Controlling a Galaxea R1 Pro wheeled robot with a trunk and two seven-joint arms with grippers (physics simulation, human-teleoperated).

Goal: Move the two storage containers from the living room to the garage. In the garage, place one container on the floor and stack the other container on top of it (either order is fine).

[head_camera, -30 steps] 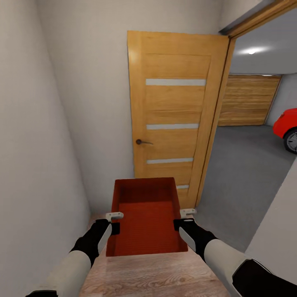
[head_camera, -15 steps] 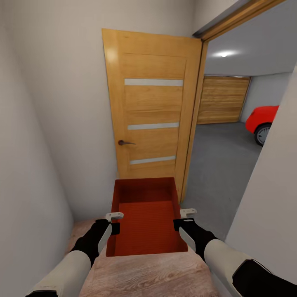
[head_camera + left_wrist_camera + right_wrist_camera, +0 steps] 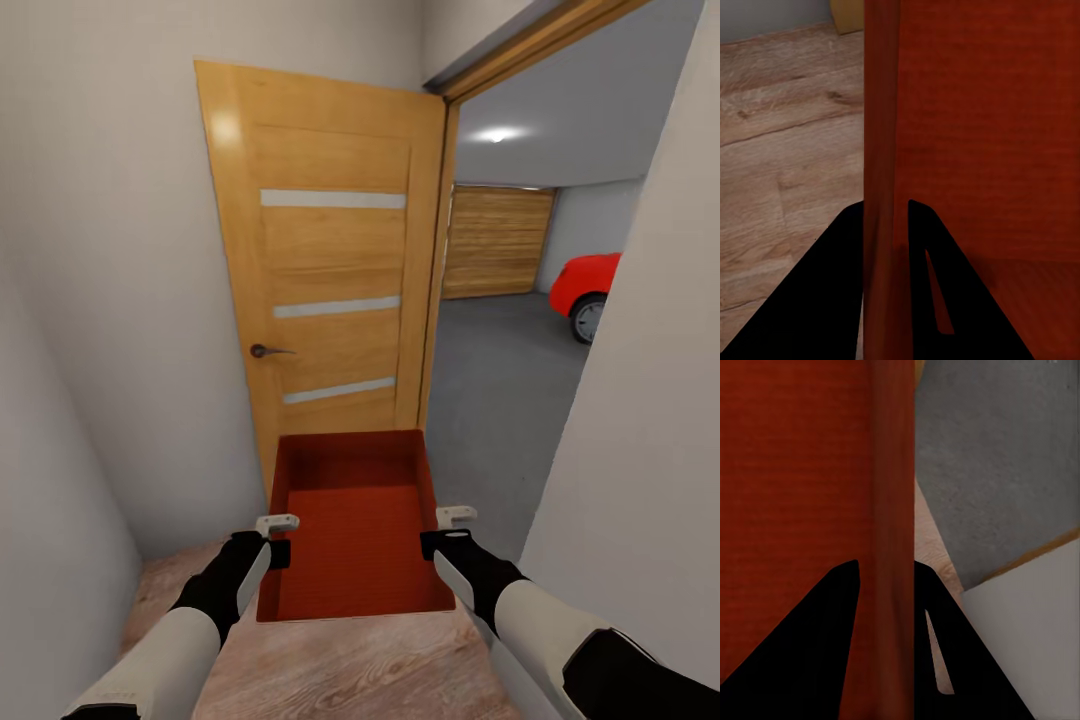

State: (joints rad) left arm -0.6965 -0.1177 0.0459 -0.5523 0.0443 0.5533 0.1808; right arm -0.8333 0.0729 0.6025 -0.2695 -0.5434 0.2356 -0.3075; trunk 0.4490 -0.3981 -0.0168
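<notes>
Left gripper (image 3: 277, 537) and right gripper (image 3: 447, 531) each pinch a side wall of the red-orange storage container (image 3: 355, 530), held above wood planks; beside the open door (image 3: 325, 270), the doorway shows the grey garage floor (image 3: 500, 380).

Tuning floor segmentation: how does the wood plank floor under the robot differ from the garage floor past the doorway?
The wood plank floor is light brown with grain and plank seams; the garage floor is plain grey concrete. The carried container hangs over the planks, while a red car stands on the concrete. Both look flat.
</notes>
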